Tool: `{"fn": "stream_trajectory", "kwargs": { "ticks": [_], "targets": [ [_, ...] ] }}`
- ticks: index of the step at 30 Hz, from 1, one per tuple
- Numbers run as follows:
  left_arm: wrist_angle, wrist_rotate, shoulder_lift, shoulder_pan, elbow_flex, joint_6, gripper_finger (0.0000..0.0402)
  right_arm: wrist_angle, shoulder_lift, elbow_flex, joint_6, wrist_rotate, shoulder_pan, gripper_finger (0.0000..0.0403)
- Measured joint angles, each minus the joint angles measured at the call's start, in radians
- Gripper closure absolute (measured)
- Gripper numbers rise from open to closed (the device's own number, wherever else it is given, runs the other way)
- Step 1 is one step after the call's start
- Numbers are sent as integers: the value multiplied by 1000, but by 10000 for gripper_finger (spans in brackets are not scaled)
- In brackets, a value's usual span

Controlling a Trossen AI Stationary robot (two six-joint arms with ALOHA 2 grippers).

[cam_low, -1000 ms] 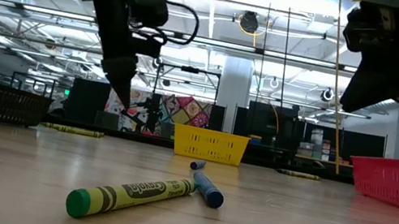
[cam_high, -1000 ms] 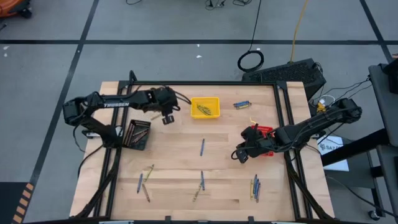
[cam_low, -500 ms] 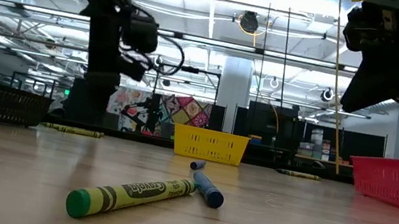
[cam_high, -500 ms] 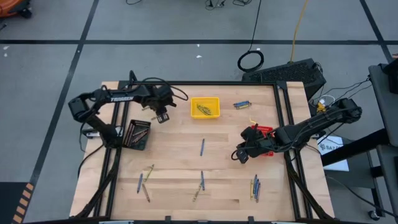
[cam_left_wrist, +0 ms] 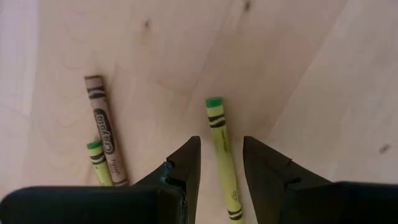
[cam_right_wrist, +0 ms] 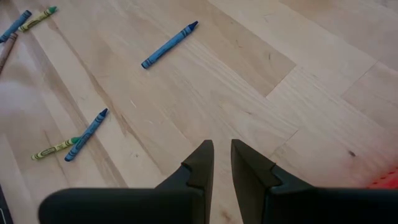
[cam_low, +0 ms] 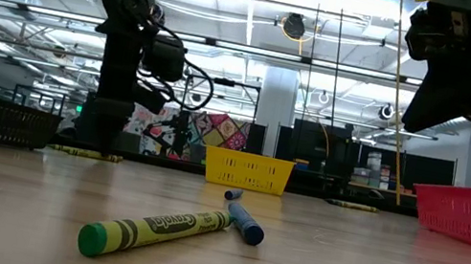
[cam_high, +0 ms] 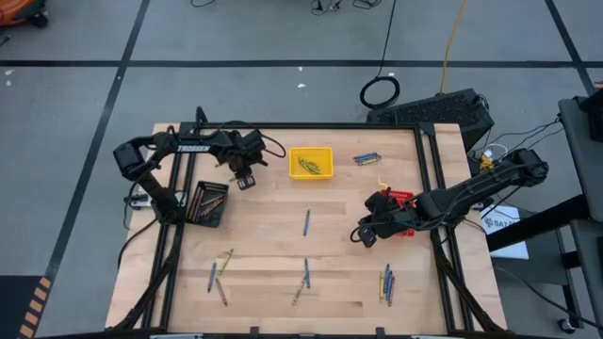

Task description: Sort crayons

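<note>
Left gripper [cam_left_wrist: 221, 163] now lower, jaws astride lengthwise yellow-green crayon [cam_left_wrist: 222, 155].

table [cam_high: 283, 254] – pale matt wood | crayons [cam_left_wrist: 222, 155] – paper-wrapped

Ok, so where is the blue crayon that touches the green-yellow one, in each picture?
High view: the blue crayon lies in the middle, toward the table's front edge.
Low view: centre of the picture, close to the camera.
Left wrist view: not in it.
Right wrist view: on the bare wood, not the lone blue one farther off.
Shared landmark: the green-yellow crayon at its end, also seen in the low and right wrist views.
</note>
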Motion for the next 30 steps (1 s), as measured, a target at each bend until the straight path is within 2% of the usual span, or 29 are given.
{"fn": "stream_trajectory", "kwargs": {
  "ticks": [7, 17, 30],
  "targets": [
    [56, 44, 14, 14, -47, 0, 303, 0, 0, 0, 1, 0, 0, 362],
    [69, 41, 19, 14, -51, 9, 393, 7, 0, 0, 2, 0, 0, 362],
    [58, 32, -15, -9, -49, 8, 399, 6, 0, 0, 2, 3, 0, 362]
  ]
}}
